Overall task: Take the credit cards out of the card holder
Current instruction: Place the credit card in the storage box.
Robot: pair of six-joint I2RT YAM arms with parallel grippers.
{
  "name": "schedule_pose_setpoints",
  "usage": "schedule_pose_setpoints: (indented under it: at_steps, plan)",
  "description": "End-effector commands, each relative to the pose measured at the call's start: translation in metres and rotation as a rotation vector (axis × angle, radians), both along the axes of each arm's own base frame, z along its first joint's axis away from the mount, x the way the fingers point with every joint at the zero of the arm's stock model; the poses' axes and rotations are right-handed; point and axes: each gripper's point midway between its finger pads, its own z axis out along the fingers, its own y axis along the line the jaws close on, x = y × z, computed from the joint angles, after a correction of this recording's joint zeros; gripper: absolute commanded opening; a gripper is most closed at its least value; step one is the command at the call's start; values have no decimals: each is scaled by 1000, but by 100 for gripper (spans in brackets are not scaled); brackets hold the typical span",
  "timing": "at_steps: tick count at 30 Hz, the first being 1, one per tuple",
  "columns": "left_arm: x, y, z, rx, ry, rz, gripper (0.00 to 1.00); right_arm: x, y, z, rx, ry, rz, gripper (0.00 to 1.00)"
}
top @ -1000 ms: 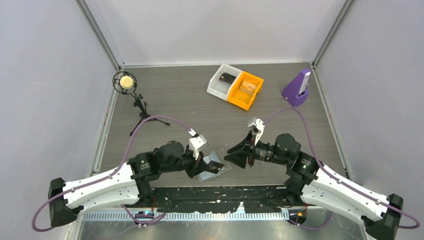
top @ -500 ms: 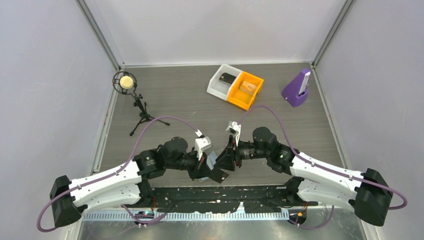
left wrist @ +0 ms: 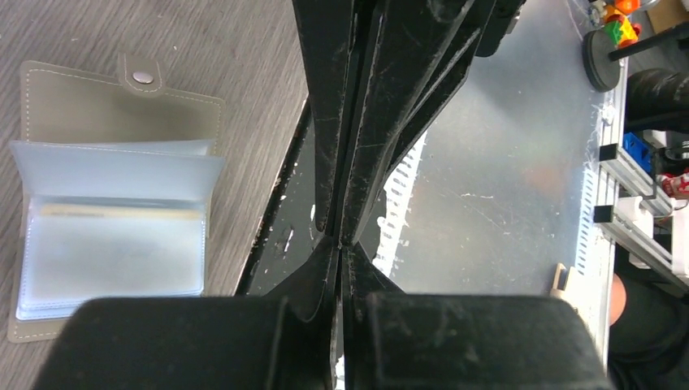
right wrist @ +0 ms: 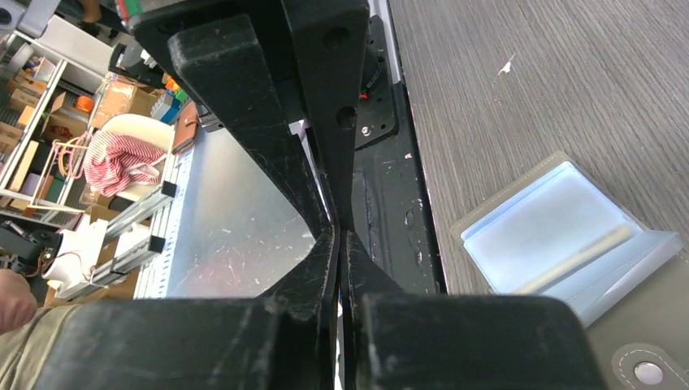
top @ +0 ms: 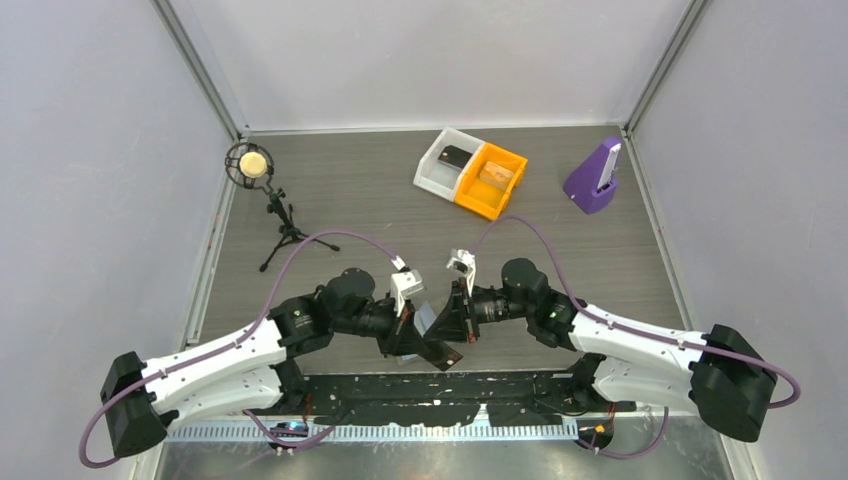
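The card holder (left wrist: 114, 195) lies open on the table, grey-brown outside with light blue inner panels and a snap tab (left wrist: 143, 77). A pale card edge (left wrist: 122, 211) shows in one pocket. The holder also shows in the right wrist view (right wrist: 552, 231). In the top view only a sliver of it (top: 424, 319) shows between the two grippers. My left gripper (left wrist: 341, 242) is shut on a dark card, over the holder by the table's near edge. My right gripper (right wrist: 337, 231) is shut on the same card, beside the holder. The two grippers (top: 437, 350) (top: 452, 322) sit close together over it.
A white bin (top: 436, 170) holding a dark object and an orange bin (top: 478, 196) stand at the back. A purple stand (top: 594, 180) is at the back right, a microphone on a tripod (top: 250, 165) at the back left. A black plate (top: 400, 385) runs along the near edge.
My right arm has swung left and come down, so its gripper is now at the card holder. My left gripper is still over the holder, covering most of it.
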Motion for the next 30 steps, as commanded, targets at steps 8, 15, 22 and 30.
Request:
schedule_pose_setpoints:
  at_steps: [8,15,22,30]
  plan:
    - [32,8,29,-138,-49,168,59,38,-5,60,207,80,-313,5]
    - [43,6,49,-254,-33,239,66,71,-20,88,427,260,-553,5]
    - [46,-11,72,-408,14,232,65,91,-37,88,571,390,-696,5]
    - [51,-17,68,-443,75,226,5,81,-50,78,570,340,-689,7]
